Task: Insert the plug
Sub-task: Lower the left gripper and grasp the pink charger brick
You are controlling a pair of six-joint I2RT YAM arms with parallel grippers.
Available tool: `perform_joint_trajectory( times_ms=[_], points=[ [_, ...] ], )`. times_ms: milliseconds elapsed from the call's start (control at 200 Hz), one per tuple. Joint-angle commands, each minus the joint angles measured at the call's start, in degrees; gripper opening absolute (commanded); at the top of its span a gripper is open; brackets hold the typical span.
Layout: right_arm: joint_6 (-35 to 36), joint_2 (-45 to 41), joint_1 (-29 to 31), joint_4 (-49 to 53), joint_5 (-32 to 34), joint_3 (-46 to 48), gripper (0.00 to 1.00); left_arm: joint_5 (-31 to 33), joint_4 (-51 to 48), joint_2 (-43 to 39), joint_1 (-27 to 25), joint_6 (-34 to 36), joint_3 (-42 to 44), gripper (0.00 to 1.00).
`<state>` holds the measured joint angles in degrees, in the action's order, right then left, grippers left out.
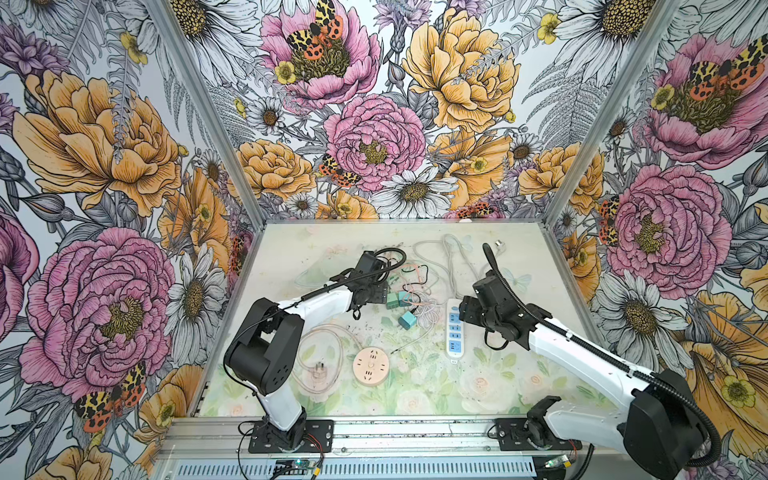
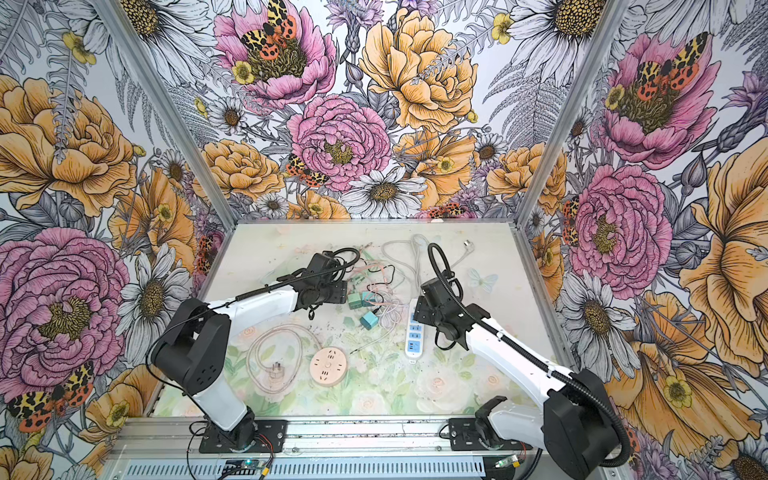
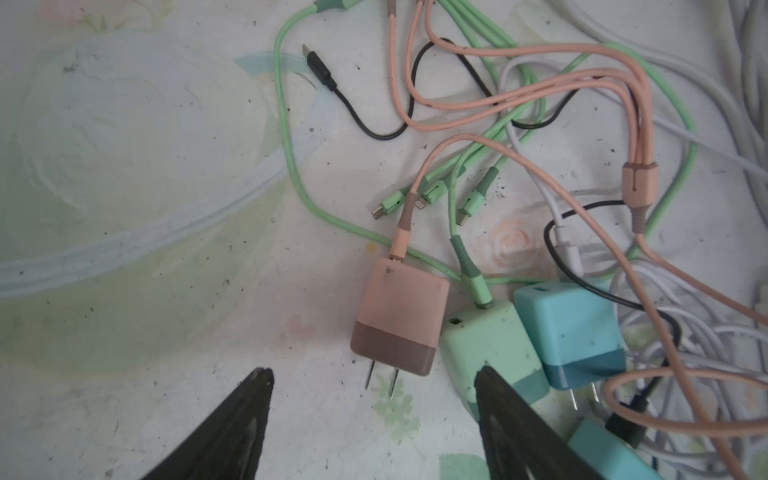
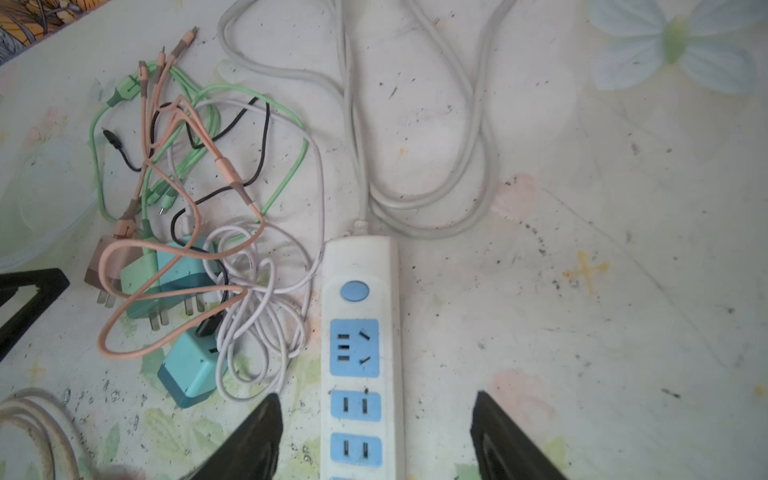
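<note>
Left gripper [image 3: 372,371]: jaws spread wide, holding nothing. Right gripper [image 4: 377,397]: also wide and empty, one jaw each side of the power strip [image 4: 360,266], no contact that I can see.

Handling, my read:
- Power strip: long rigid plastic bar, light. It will likely slide on the table [image 3: 145,374] under a push, so pin it across its width near the target socket.
- Pink charger [image 3: 399,316]: my guess for the plug, since it lines up with the left jaws. Small hard cube, light, smooth faces, so it could twist. Grip the two flat sides at the darker band, clear of the metal.
- Pink cable [image 3: 401,232]: soft and looped into the tangle, expect drag on lift.
- Prongs [image 3: 380,380]: thin and bendable, must be square to the slots.

Position:
- Strip runs between the right jaws, with a two-slot socket [image 4: 355,405] roughly midway between the tips.
- Pink charger lies flat just ahead of the left jaws, prongs pointing back into the gap.
- Green charger [image 3: 486,340] sits just beside it, looks touching. One left fingertip [image 3: 498,399] overlaps it, so there's a risk of clamping both.
- Chargers are near the strip but apart from it.
</note>
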<state>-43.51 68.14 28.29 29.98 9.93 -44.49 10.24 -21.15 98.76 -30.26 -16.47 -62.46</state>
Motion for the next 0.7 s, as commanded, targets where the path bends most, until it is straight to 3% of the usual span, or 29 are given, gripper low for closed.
perform_joint_trajectory(
  times_ms=[0, 360, 596, 696],
  points=[
    [3.03, -1.75, -2.14, 1.92, 1.47, -0.82, 0.73, -3.22, 1.6, 2.24, -0.23, 2.82, -2.86, 0.79],
    [4.92, -2.68, -5.3, 2.19, -0.35, -1.65, 0.74, -3.91, -1.59, 10.86, 0.47, 0.93, -7.8, 0.74],
    [5.09, -2.67, -5.61, 2.1, -1.07, -1.56, 0.74, -0.71, -2.77, 11.95, 0.69, -0.92, -7.73, 0.7],
    [5.2, -2.32, -5.59, 2.1, -1.31, -1.48, 0.74, -1.09, -3.57, 12.55, 1.12, -1.29, -7.55, 0.63]
  ],
)
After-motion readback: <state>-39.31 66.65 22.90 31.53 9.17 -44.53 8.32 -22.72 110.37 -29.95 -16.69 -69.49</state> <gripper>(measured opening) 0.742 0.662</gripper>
